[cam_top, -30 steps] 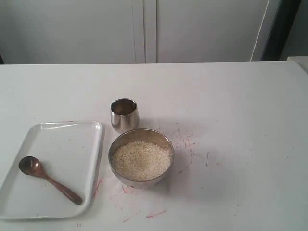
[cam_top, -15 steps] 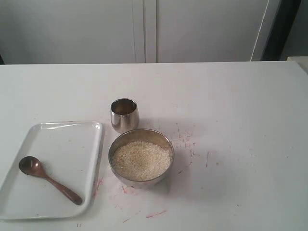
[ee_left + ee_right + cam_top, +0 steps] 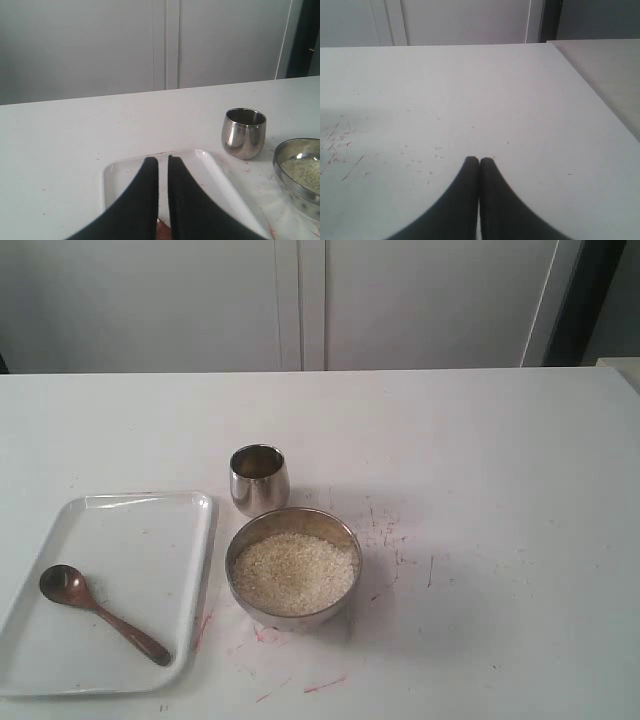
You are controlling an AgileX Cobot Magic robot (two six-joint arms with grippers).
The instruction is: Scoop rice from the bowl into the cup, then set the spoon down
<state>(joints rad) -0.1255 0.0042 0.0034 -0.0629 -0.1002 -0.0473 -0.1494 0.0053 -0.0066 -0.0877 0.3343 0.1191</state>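
Left gripper [image 3: 160, 160] is held up short of the white tray [image 3: 212, 167], jaws parted by only a thin slit, nothing between them. Right gripper [image 3: 479, 160] is empty, jaws pressed together, over bare table [image 3: 470, 90]. The spoon [image 3: 100, 615] lies on the tray. Just right of it sits the bowl [image 3: 345, 538], full of rice [image 3: 295, 573]. The cup [image 3: 259, 480] stands just behind the bowl.

The left hand [image 3: 163, 160] shows two plain black fingers [image 3: 142, 200], broad at the base and narrowing in a smooth curve to blunt tips. The right hand [image 3: 479, 160] has the same matte black, curved shape.
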